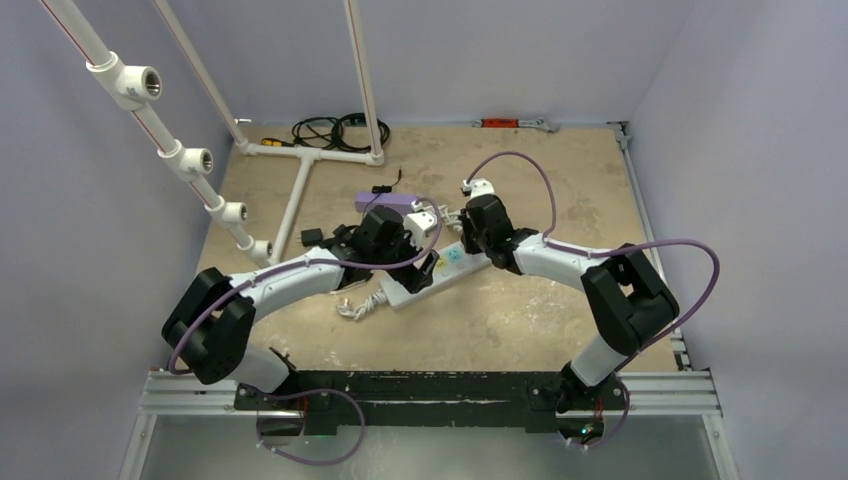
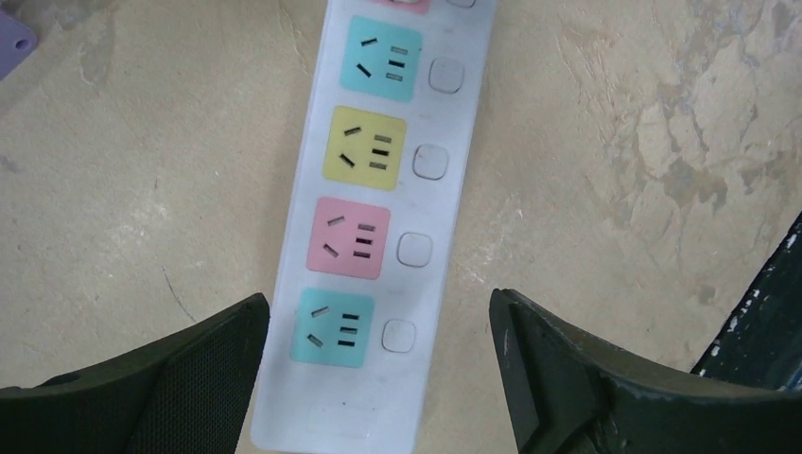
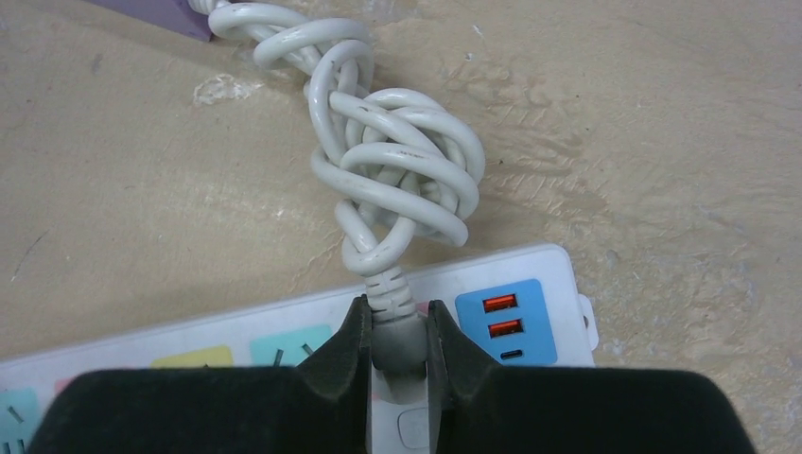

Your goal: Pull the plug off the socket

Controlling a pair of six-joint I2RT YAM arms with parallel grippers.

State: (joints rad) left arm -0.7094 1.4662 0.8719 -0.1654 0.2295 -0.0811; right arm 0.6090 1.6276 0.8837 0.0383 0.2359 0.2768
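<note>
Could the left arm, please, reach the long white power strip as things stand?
Probably yes: the left gripper hangs open over the long white power strip, one finger either side, nothing in between.

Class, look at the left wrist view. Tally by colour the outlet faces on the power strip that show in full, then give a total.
Turquoise faces: 2
Yellow face: 1
Pink face: 1
Total: 4
The cut-off face at the top edge is not counted.
</note>
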